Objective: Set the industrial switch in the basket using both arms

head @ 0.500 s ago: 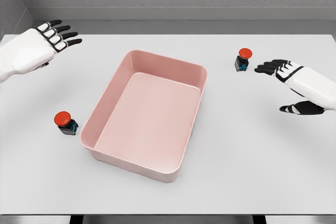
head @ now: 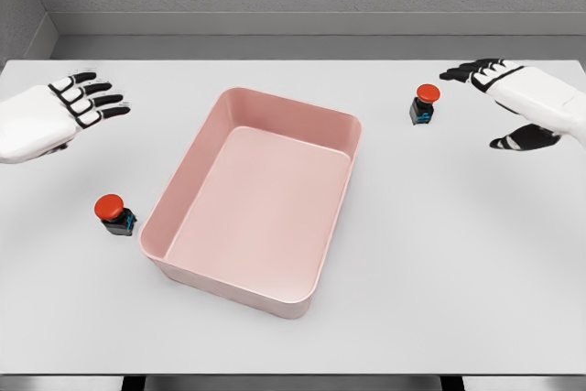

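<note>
A pink rectangular basket [head: 183, 185] sits in the middle of the white table. One industrial switch [head: 114, 212], black with a red button, stands to the left of the basket. A second switch [head: 423, 103] stands to the right of the basket's far corner. My left hand [head: 87, 103] hovers at the far left, above and behind the left switch, fingers spread and holding nothing. My right hand [head: 485, 84] hovers at the far right, just right of the second switch, fingers spread with the thumb hanging low.
The white table [head: 439, 254] ends at a front edge near the bottom of the view. A grey wall runs behind it.
My left hand has dropped lower and nearer, toward the left switch. My right hand has lifted and moved farther back, past the right switch. Both switches stay put.
</note>
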{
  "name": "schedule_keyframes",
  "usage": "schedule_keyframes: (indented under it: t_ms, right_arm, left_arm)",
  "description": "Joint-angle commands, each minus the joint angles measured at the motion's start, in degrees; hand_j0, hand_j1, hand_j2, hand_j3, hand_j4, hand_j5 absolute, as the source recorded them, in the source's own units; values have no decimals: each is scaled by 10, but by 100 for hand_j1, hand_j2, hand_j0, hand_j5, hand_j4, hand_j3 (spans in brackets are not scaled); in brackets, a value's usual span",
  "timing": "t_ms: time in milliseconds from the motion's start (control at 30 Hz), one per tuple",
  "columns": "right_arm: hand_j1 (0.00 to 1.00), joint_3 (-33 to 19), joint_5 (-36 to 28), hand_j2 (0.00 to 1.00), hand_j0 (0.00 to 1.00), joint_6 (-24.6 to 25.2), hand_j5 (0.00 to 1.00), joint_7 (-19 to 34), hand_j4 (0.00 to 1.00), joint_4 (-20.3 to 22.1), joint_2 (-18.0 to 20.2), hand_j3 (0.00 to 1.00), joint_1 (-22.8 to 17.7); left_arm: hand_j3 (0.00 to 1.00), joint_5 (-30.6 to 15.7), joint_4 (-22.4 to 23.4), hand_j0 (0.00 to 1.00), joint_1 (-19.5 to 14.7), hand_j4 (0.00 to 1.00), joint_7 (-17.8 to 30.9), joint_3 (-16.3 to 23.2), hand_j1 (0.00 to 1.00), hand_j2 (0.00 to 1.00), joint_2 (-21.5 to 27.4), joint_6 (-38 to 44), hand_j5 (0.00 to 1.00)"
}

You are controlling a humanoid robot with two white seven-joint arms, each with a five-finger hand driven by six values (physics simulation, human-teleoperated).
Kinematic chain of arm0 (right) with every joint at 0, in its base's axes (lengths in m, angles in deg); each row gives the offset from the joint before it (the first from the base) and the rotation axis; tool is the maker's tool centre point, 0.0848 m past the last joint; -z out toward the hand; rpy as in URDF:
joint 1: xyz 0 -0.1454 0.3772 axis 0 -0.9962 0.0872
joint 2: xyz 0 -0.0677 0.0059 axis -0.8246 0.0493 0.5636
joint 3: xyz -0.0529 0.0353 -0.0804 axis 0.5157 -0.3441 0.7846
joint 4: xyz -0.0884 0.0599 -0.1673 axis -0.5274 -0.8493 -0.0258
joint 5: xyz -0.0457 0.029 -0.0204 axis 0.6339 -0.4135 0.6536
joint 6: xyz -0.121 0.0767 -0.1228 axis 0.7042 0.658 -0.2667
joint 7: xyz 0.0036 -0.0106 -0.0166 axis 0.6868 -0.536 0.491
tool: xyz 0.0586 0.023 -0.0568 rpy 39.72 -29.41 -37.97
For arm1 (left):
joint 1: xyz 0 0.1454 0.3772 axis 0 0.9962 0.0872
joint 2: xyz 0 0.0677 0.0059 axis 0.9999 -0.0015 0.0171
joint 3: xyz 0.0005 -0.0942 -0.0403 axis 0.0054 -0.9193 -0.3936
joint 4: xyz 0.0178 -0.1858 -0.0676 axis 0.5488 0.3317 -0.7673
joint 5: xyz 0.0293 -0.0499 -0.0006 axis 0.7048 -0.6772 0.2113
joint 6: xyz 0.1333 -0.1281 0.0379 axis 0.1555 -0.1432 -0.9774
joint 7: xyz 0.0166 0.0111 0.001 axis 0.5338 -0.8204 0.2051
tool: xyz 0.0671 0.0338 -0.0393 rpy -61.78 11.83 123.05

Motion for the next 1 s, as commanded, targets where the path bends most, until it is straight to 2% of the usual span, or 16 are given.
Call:
schedule_keyframes:
  t_ms: [0,33,100,167,300,400,467,533,733,900,967]
  right_arm:
    - [100,39,10,100,100,36,100,68,100,-4,-32,100,0]
    - [100,44,24,100,100,45,100,102,100,-15,-59,100,16]
    - [100,44,56,100,100,50,100,105,100,-26,-90,100,30]
    - [100,48,61,100,100,50,100,105,100,-52,-117,100,51]
    - [100,52,88,100,100,50,100,105,100,-94,-147,100,84]
    - [100,52,102,100,100,50,100,105,100,-120,-161,100,97]
    - [100,52,114,100,100,51,100,105,100,-145,-165,100,104]
    - [100,52,134,100,100,80,100,105,100,-170,-170,100,115]
    - [100,49,145,100,100,81,100,105,100,-215,-177,100,135]
    - [100,52,158,100,100,81,100,105,100,-217,-200,100,146]
    - [100,52,183,100,100,82,100,105,100,-220,-205,100,156]
  left_arm:
    - [100,-20,-12,100,0,100,0,4,100,100,23,-1,100]
    - [100,-30,-17,100,15,100,0,5,100,100,45,-1,100]
    - [100,-32,-26,100,39,100,0,7,100,100,65,-1,100]
    - [100,-36,-36,100,63,100,0,7,100,100,76,-1,100]
    - [100,-35,-38,100,78,100,0,8,100,100,77,-1,100]
    - [100,-30,-36,100,89,100,1,25,100,100,72,-1,100]
    - [100,-26,-29,100,89,100,12,25,100,100,55,-1,100]
    - [100,-29,-11,100,88,100,28,26,100,100,29,-1,100]
    - [100,-6,3,100,80,100,30,28,100,100,-11,-1,100]
    - [100,-11,3,100,81,100,29,28,100,100,-21,-1,100]
    - [100,-11,3,100,79,100,29,28,100,100,-21,-1,100]
